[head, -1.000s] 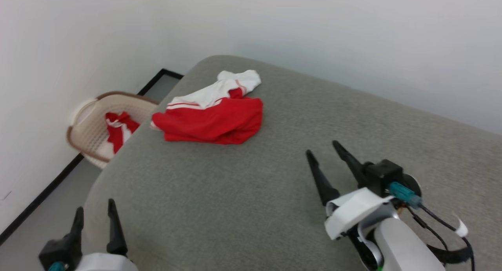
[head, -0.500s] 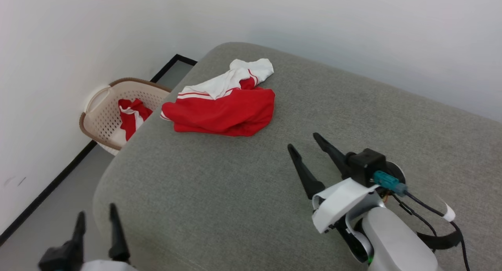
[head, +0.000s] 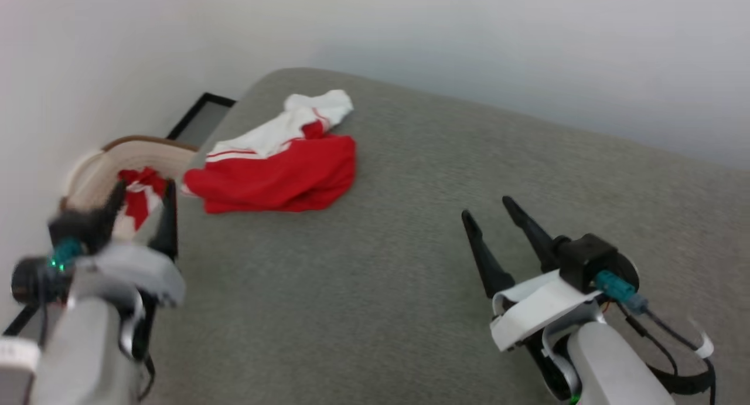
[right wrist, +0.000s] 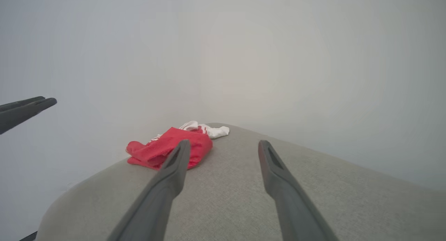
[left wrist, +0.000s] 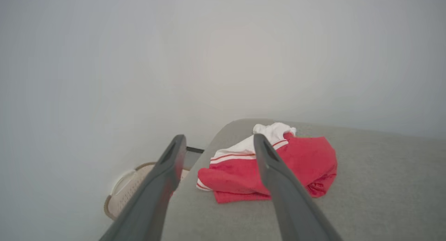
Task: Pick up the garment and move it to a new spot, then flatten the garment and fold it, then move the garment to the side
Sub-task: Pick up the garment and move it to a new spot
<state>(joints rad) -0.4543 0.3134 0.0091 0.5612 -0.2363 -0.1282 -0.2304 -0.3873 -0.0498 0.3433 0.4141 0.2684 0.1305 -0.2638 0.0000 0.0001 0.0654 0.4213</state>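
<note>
1. The left gripper (head: 145,185) sits at the middle left of the head view, blurred. Its 2 fingers are spread wide and hold nothing.
2. The right gripper (head: 486,207), at the lower right, is also spread wide and empty, above bare upholstery.
3. Change: 1 second ago the left gripper sat in the bottom-left corner. It has since risen and now points toward the cloth. The head camera has also swung, so the garment's shift across the frame is not its own movement. The right gripper is much as it was.
4. I judge that the reach for the pick-up is only starting, with the left arm leading.
5. The garment (head: 275,176), a crumpled red jersey with white, red-striped sleeves, lies upper left of centre on the grey cushioned surface (head: 381,264), near its far left edge and well apart from both grippers.
6. Count: 2 grippers, 1 garment and 1 brown-rimmed basket (head: 140,150) at the left, holding 1 red-and-white cloth (head: 137,194).
</note>
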